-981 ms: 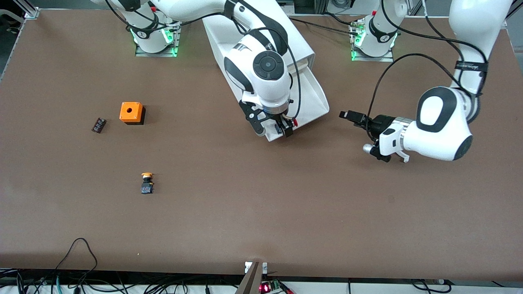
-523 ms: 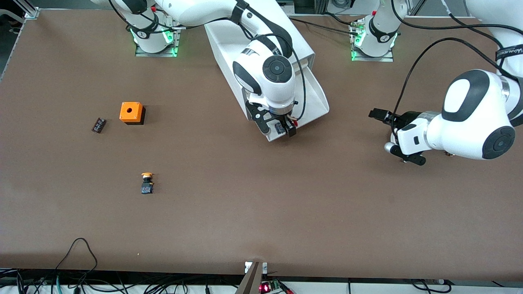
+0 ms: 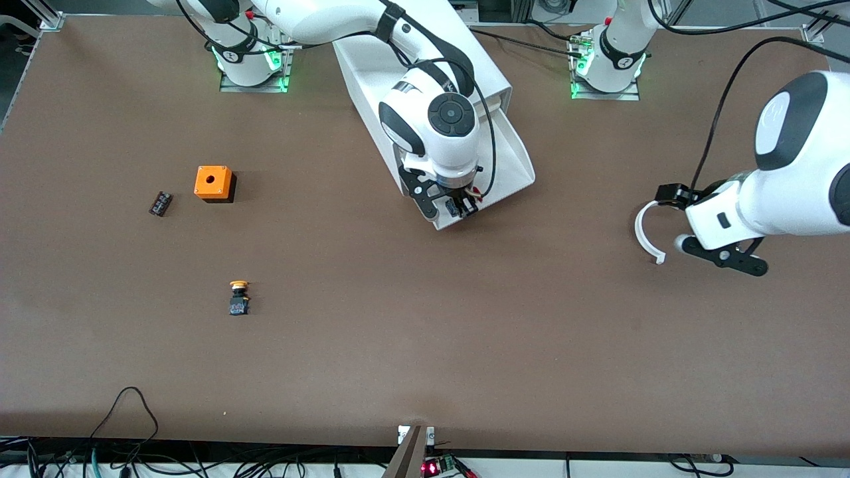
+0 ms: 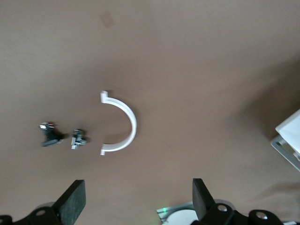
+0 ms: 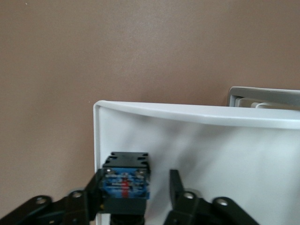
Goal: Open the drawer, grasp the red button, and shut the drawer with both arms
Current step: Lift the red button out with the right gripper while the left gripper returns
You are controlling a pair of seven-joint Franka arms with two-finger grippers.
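The right tool (image 3: 459,208) is closing on the button (image 5: 125,182) inside the pulled-out drawer (image 3: 508,156). The left tool (image 4: 138,199) hangs released over a white curved clip (image 4: 121,123) on the counter (image 3: 398,332).

The drawer (image 3: 511,159) is a shallow white tray pulled well out of the white boxy cabinet (image 3: 398,60), slanting down toward the front camera with its raised lip at the nearer end. The button (image 5: 126,183) sits in the drawer's corner by that lip, close against the side wall; the right wrist view shows its black blocky body with a blue-and-red terminal face turned toward the lip. In the front view part of its body peeks out from under the arm
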